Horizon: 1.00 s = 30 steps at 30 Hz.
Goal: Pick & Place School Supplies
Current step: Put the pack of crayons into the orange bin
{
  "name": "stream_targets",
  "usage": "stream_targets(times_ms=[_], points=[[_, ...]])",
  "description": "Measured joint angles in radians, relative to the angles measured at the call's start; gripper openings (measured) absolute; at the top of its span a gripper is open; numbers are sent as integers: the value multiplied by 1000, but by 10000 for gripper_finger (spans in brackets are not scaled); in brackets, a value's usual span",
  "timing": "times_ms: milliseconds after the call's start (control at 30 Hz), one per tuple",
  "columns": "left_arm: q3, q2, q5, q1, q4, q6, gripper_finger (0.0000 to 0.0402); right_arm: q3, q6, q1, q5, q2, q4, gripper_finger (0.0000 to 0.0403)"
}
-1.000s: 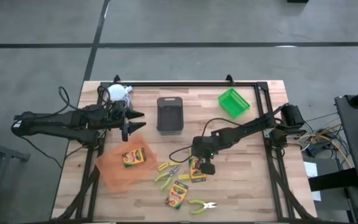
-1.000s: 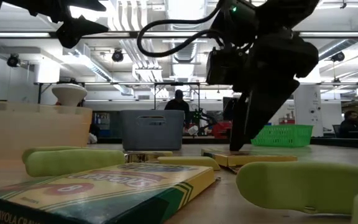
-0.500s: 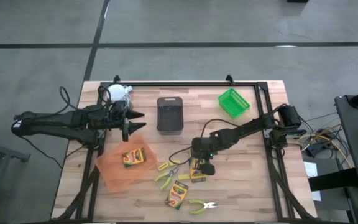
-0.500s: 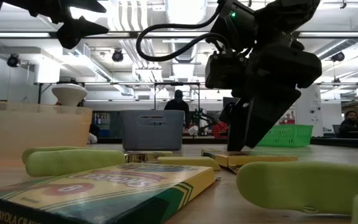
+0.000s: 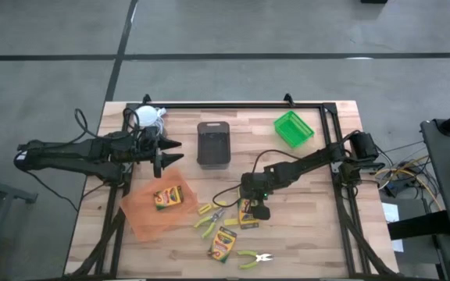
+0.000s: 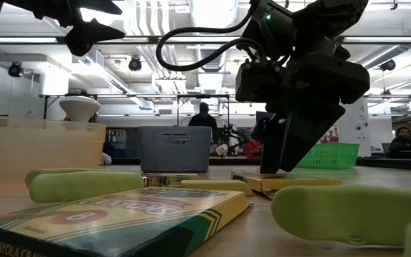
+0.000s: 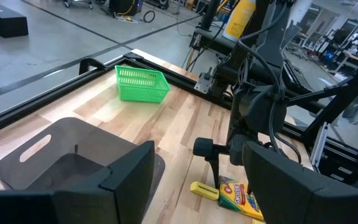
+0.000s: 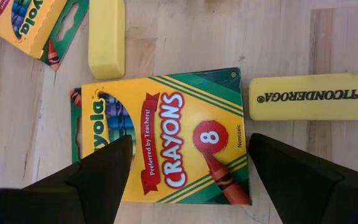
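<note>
Where fingers overlap, crayon box (image 8: 166, 134) corners

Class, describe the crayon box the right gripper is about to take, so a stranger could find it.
Start at the black bin, then go toward the table's near right. The crayon box lies under the open right gripper, a yellow eraser beside it; the other boxes lie unattended.

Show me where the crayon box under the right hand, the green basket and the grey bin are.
crayon box (image 8: 166, 134), right wrist view, printed front.
green basket (image 5: 294, 129), high view, inside.
grey bin (image 5: 213, 144), high view, inside.
</note>
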Motion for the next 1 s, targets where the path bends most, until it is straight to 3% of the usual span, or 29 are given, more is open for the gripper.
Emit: stream_targets(times_ms=[333,567,1000], points=[[0,0,0,0,0,0,250,0,22,-1,7,-5,-5,266],[0,0,0,0,0,0,250,-5,38,-1,21,-45,-35,261],[0,1,0,0,-11,0,250,-8,445,-3,30,-185,-51,260]])
